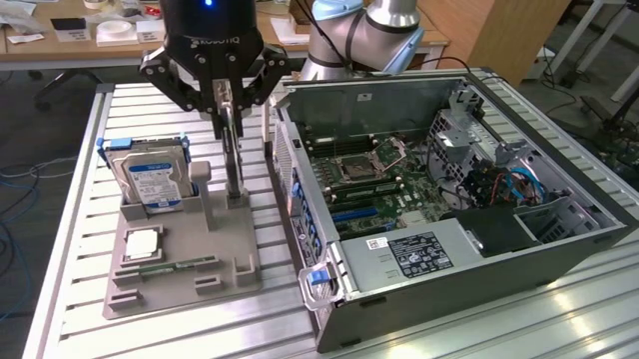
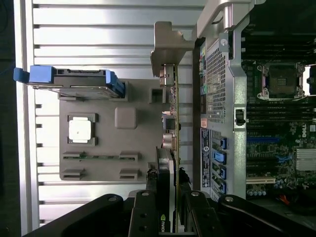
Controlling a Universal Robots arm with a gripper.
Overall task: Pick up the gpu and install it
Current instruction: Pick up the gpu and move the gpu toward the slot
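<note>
The gripper [image 1: 227, 103] is hanging in the upper centre of the exterior view, pointing straight down over the grey holder [image 1: 185, 277]. The holder is lying on the slatted metal tabletop [image 1: 90, 329] in the left half of the frame. The fingers [image 2: 146, 213] are standing narrow, pressing on the two faces of the gpu [image 1: 233, 153] and gripping the card by its upper edge.

The gpu is standing upright on its edge, and its lower end is meeting the holder at a small raised post near the holder's right side. It is just beside the wall of the open computer case [image 1: 450, 247].

In the wrist view the gpu [image 2: 174, 118] is showing edge-on as a thin brownish line. A black block is sitting on it near the fingers, and its silver bracket [image 2: 168, 42] is jutting out at the far end. The card is running between the holder [image 2: 113, 158] and the perforated panel of the case [image 2: 217, 84].

A hard drive [image 1: 150, 179] with blue side rails is standing in another slot of the holder, toward the exterior view's left of the gpu and apart from it. Lower in the frame, a square processor [image 1: 140, 243] is lying flat in a recess. A green memory stick [image 1: 172, 265] is lying just below it.

The case is lying on its side across the right half of the frame, exposing its motherboard [image 1: 379, 179].
</note>
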